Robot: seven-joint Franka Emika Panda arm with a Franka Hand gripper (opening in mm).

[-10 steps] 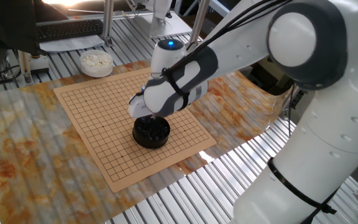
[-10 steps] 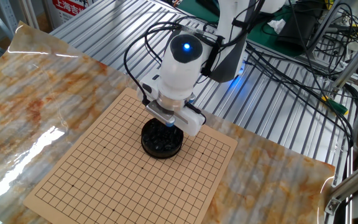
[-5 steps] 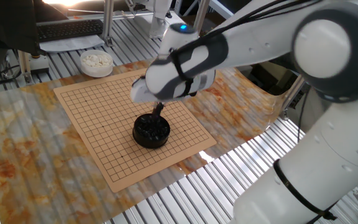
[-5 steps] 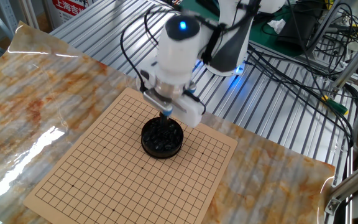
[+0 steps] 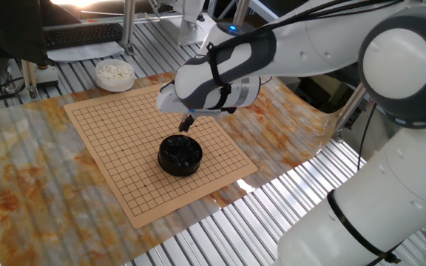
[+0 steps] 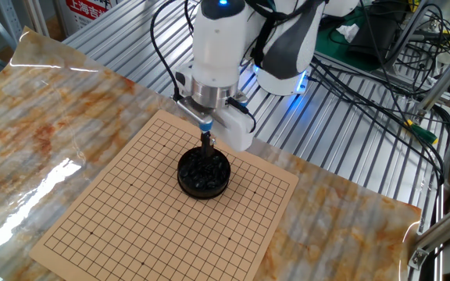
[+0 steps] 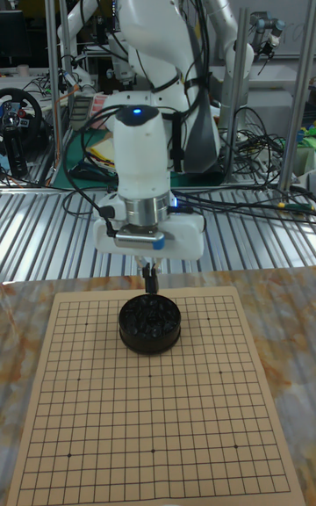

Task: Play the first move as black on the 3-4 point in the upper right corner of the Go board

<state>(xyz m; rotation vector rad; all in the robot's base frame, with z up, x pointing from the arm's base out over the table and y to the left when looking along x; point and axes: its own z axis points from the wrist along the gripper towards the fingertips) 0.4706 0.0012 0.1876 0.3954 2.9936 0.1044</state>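
Observation:
My gripper (image 5: 186, 124) hangs just above the squat black bowl (image 5: 180, 155) of black stones, which stands on the tan Go board (image 5: 109, 140). The dark fingers are pressed together and point straight down at the bowl's far rim, in the other fixed view (image 6: 206, 143) and the tall view (image 7: 151, 282) alike. No stone is pinched at the tips. The 3-4 point (image 7: 213, 321) is a bare crossing near the board's far right corner in the tall view, to the right of the bowl (image 7: 150, 323).
A white bowl of white stones (image 5: 115, 73) sits off the board's far edge. The board (image 6: 131, 218) lies on a marbled sheet over a slatted metal table. Cables (image 6: 381, 86) run behind the arm's base.
The gripper has risen out of the black bowl, from down among the stones to a short way above the rim. The bowl and the board have not moved.

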